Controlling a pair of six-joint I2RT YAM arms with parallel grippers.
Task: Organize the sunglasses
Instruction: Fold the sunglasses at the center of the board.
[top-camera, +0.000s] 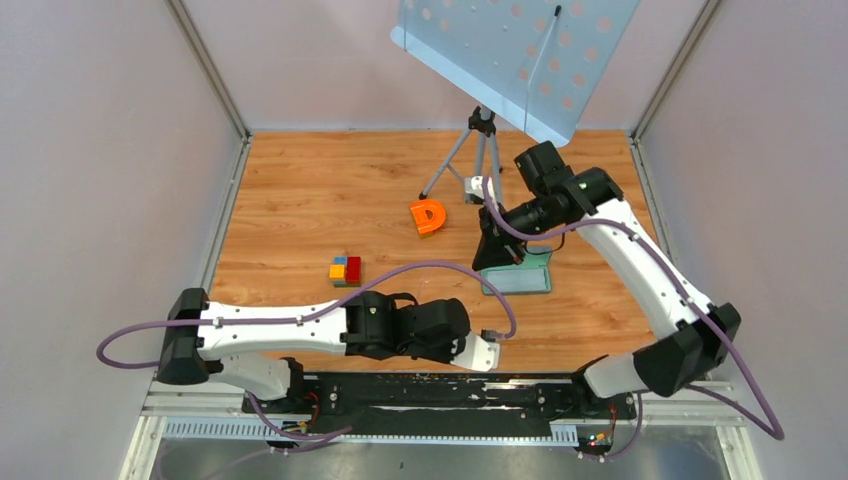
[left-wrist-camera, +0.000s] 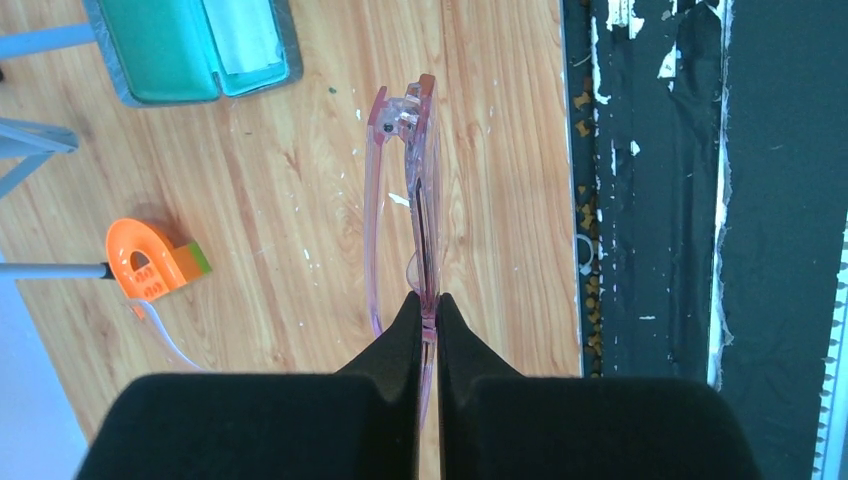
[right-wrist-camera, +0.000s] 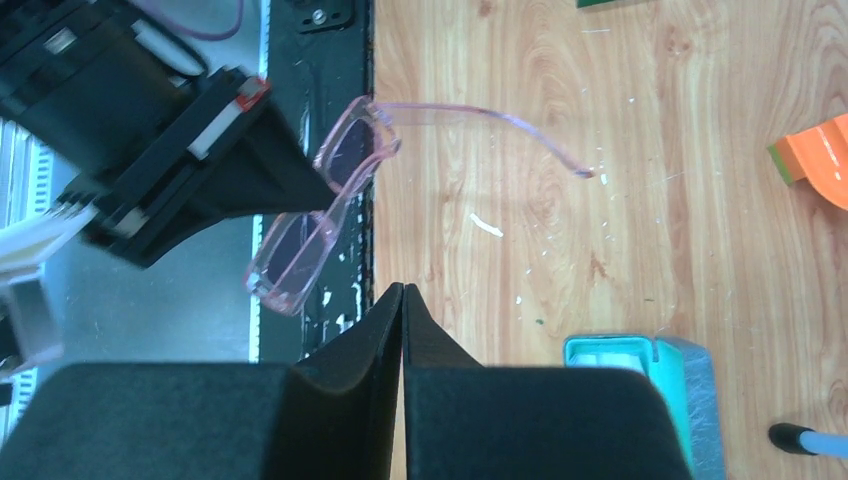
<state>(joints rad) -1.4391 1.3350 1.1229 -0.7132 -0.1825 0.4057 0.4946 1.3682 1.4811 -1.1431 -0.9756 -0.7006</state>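
The left fingers (left-wrist-camera: 400, 345) gripped the thin, pale-pink translucent plastic sunglasses (left-wrist-camera: 428, 180) by the bridge, over the wooden worktop (left-wrist-camera: 250, 220) near its edge. They looked light, slippery and fragile. The right fingers (right-wrist-camera: 378, 335) were clenched on nothing.

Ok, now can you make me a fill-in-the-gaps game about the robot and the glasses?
The left claw is pinching the pink ____. The right claw is shut and holds ____. The case with the green inside lies ____. The orange toy letter is a ____.
Missing words: sunglasses, nothing, open, D.
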